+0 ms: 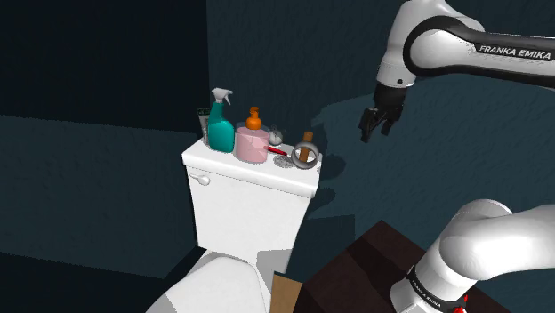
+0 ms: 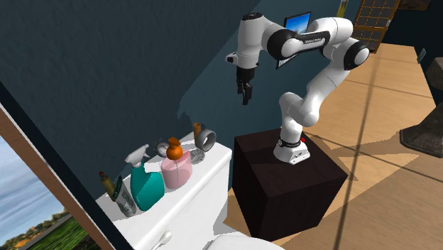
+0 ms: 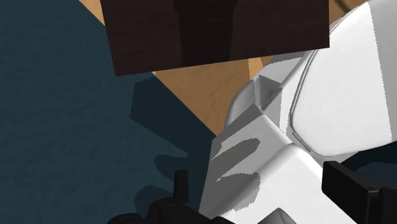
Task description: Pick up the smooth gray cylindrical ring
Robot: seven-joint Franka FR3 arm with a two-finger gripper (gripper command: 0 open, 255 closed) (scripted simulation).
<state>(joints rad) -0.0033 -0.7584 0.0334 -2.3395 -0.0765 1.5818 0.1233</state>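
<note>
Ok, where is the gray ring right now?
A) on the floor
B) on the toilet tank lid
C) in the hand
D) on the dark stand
B: the gray ring sits on the white tank lid, and the open hand hangs empty in the air, apart from it.

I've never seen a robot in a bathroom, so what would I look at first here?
Probably the big white robot arm, rising from its dark box with its black tool open in the air beside the toilet tank. Next, the bright things on that tank: a teal spray bottle, a pink soap bottle with an orange pump, and a gray ring at the end nearest the tool.
</note>
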